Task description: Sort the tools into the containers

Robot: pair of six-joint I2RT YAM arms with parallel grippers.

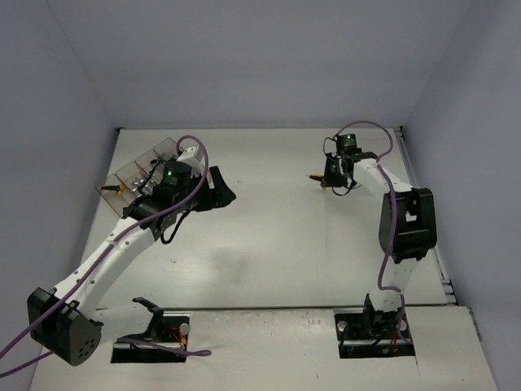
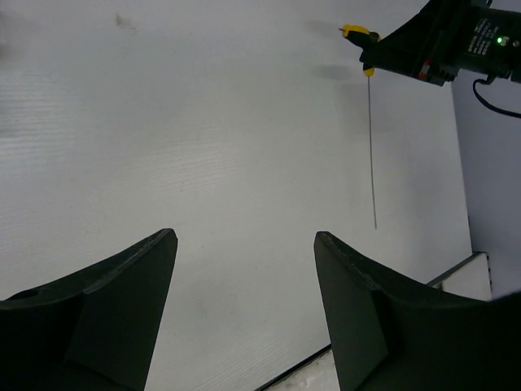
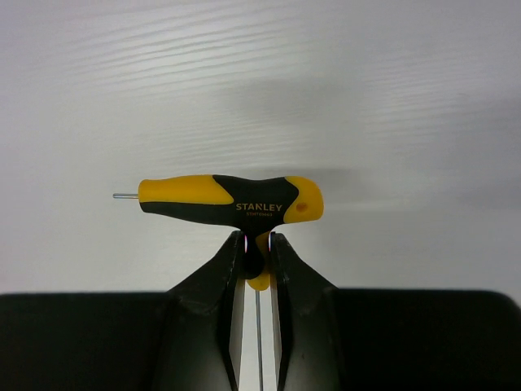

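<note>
Right pincer clamps key — white table, walls

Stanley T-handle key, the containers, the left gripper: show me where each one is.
Stanley T-handle key (image 3: 232, 204): right wrist view, black middle of its handle.
containers (image 1: 140, 165): top external view, clear wall of a middle bin.
left gripper (image 2: 244, 238): left wrist view, midway between its open jaws.

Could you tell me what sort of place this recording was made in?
Probably a lab test cell: plain walls enclose a white table, and two robot arms are bolted at its edge.
</note>
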